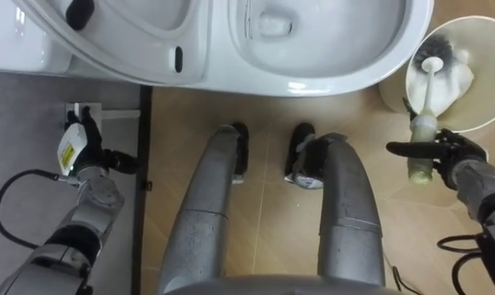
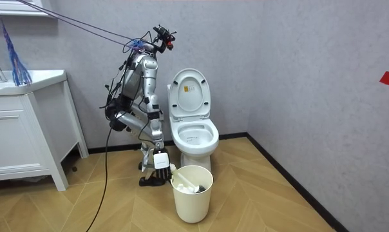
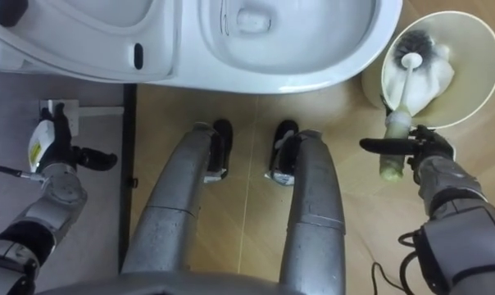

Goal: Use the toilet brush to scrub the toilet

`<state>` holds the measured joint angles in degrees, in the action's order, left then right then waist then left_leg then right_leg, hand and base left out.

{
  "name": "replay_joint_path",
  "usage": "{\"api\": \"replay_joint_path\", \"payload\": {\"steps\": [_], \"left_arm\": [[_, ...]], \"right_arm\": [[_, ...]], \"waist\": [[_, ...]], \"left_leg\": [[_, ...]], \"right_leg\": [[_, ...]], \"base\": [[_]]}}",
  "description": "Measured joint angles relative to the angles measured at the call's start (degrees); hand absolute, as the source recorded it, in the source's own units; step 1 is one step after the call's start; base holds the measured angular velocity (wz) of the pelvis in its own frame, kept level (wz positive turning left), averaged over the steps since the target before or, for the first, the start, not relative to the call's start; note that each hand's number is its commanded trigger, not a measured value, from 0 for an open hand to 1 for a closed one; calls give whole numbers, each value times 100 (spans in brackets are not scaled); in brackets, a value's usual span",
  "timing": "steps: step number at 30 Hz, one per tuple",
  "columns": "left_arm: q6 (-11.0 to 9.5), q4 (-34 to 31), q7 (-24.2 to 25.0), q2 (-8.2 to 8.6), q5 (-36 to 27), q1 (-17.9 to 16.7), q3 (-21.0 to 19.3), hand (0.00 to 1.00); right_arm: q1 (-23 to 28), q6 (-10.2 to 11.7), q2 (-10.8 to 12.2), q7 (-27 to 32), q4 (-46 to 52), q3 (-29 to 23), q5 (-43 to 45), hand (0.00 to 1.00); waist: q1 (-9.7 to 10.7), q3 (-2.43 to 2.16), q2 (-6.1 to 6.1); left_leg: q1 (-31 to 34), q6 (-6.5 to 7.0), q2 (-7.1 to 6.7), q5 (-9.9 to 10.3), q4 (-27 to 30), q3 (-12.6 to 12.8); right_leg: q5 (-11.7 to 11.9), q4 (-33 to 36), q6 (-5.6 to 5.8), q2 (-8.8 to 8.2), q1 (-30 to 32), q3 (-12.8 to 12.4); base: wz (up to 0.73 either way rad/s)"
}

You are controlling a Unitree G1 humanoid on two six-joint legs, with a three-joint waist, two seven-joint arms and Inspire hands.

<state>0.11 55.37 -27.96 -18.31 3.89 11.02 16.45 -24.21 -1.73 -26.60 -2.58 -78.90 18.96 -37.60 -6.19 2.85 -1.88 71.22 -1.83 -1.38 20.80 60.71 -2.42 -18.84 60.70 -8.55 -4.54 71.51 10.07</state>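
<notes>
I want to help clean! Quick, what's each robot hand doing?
Left hand: open, holding nothing.
Right hand: closed round the toilet brush handle.

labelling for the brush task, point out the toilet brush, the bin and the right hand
toilet brush (image 1: 428,90), left eye view, white stem.
bin (image 1: 489,57), left eye view, inner wall.
right hand (image 1: 450,154), left eye view, middle of the hand.

Eye views: we are looking straight down from the robot's head, close over the front rim of the toilet (image 1: 346,75) and the floor by it.
Stereo pair: we are seeing one scene twice, from places barely apart.
Room view: we are standing well back, facing the wall, taking in the whole robot.
Shared: we are catching the toilet and the wastebasket (image 1: 492,97) in every view.
</notes>
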Motion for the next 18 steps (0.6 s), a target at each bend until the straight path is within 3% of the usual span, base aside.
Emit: {"api": "replay_joint_path", "payload": {"steps": [7, 8, 9, 10, 18], "left_arm": [[78, 4, 180, 25, 4, -41, 69, 0], [83, 2, 190, 29, 4, -45, 69, 0], [90, 2, 192, 33, 4, -45, 69, 0], [126, 2, 197, 46, 4, -46, 69, 0], [309, -7, 187, 102, 8, -62, 66, 0]], "right_arm": [[234, -155, 94, -13, -1, 3, 216, 1], [236, -157, 94, -10, -1, 5, 226, 11], [237, -156, 94, -9, -3, 5, 231, 62], [239, -156, 94, -5, -8, 5, 257, 100], [254, -217, 92, 112, -12, 6, 425, 100]], "waist": [[-30, -29, -46], [-33, -30, -48], [-31, -30, -48], [-31, -30, -48], [-52, -35, -55]], "left_leg": [[-153, 51, -40, 15, -27, 4], [-161, 56, -36, 16, -28, 21], [-166, 57, -35, 16, -32, 28], [-176, 59, -34, 15, -41, 44], [-190, 57, -26, 14, -72, 58]], "right_leg": [[-24, -29, 60, -40, -165, 2], [-21, -30, 66, -40, -168, -8], [-20, -30, 67, -40, -168, -15], [-19, -29, 70, -40, -169, -29], [-23, -36, 65, -34, -166, -41]], "base": [[1], [0], [-3], [0], [0]]}}
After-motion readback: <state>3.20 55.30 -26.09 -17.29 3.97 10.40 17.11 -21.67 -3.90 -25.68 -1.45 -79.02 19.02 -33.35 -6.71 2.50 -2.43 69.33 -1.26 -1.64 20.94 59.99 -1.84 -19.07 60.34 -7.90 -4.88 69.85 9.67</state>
